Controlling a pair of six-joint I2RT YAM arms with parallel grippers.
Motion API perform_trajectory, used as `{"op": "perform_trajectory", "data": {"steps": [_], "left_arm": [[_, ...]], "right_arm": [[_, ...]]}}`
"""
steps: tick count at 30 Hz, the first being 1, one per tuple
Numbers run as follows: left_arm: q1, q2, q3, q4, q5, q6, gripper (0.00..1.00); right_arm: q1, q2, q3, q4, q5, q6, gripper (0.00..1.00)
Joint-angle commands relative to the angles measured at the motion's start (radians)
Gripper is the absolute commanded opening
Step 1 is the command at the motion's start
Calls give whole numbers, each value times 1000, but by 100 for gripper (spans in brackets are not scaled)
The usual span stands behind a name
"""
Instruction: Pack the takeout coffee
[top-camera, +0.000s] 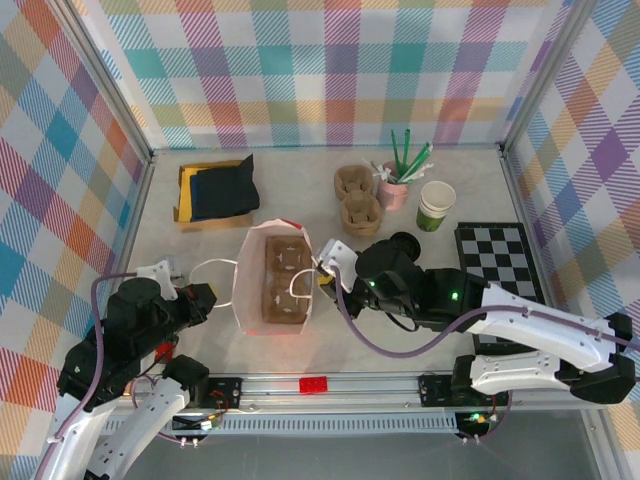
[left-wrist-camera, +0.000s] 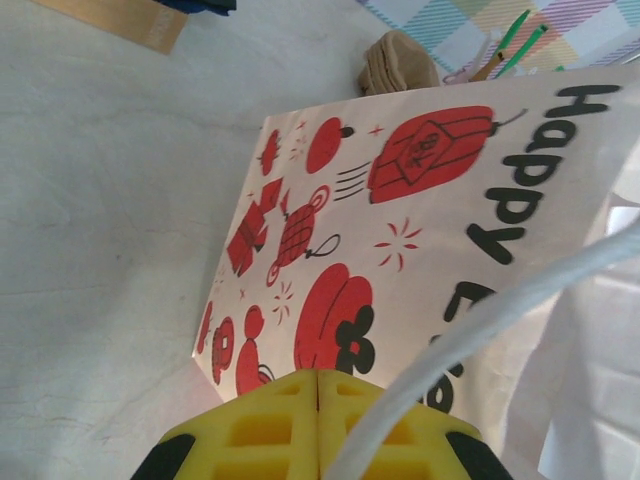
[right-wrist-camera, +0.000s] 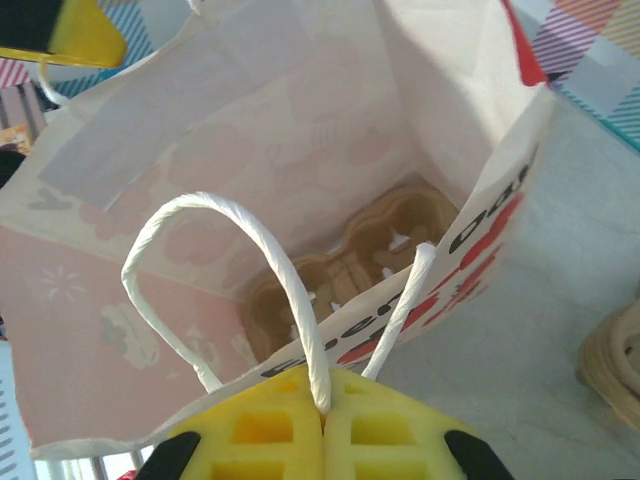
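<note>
The paper bag (top-camera: 246, 292) stood open on the pale, faintly mottled worktop (top-camera: 300, 190). Its thin white walls were printed outside with red lanterns and black lettering, and they looked creased and translucent from inside. A moulded brown pulp carrier (right-wrist-camera: 350, 262) with rounded cup wells lay flat on the bag's floor.

The handles were twisted white paper cord. The right jaws were pressed fully together, yellow ribbed fingers (right-wrist-camera: 385, 437) meeting at a seam, and the right handle (right-wrist-camera: 288, 285) was pinched where its loop ran into that seam at the bag's right rim. The left jaws were nearly closed, held just apart by the handle cord between them. The left handle (left-wrist-camera: 485, 318) curved down loosely across them, and the bag's printed wall leaned just beyond.

The takeout coffee (top-camera: 405, 241) sat on the worktop to the right of the bag. Its round black lid showed just behind the right arm's wrist, and the arm hid the cup body. It was outside the bag, near the right jaws but clear of them, and well apart from the left jaws, between the arm and a white-and-green paper cup (top-camera: 436, 205).
</note>
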Motion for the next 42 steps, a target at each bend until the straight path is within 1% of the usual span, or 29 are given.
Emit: {"op": "perform_trajectory", "data": {"steps": [1,6,12,21,25,27,29,30,31,32,33,35,36,37,38,39,40,42], "left_arm": [[-9,-20,-2,-74,11,7,0],[-9,-64,-25,-113,1,-4,0],[-9,-87,-40,-134,0,-12,0],[-9,-78,-26,-126,3,-9,0],[-9,-75,-22,-97,13,-23,0],[-9,-57,-4,-73,23,-36,1],[-9,-25,29,-31,42,-50,10],[-9,-8,45,-11,46,-52,18],[-8,14,68,11,51,-52,34],[-9,36,85,33,60,-47,45],[-9,66,107,56,72,-35,54],[-9,134,161,83,79,-4,65],[-9,164,184,90,77,9,69],[-8,198,209,100,76,22,73],[-8,229,232,107,74,38,80],[-9,255,249,108,67,49,81],[-9,281,268,110,63,64,82],[-9,322,297,105,42,85,83]], "right_arm": [[47,-24,-23,16,15,40,0],[94,-2,-64,-8,30,89,0],[99,6,-76,-14,35,104,0],[99,-4,-62,-25,69,76,1],[100,2,-43,-45,113,83,5],[100,6,-13,-57,155,77,10],[94,15,25,-65,192,42,14],[87,21,43,-70,206,24,17],[72,34,67,-78,219,1,22],[58,45,83,-78,224,-20,29],[35,58,99,-68,227,-49,35],[-15,90,130,-42,209,-98,44],[-38,108,150,-38,195,-137,51],[-62,129,175,-42,189,-156,64],[-86,150,198,-46,180,-180,70],[-106,167,215,-49,176,-198,74],[-126,186,237,-54,174,-217,81],[-165,218,277,-72,154,-251,85]]}}
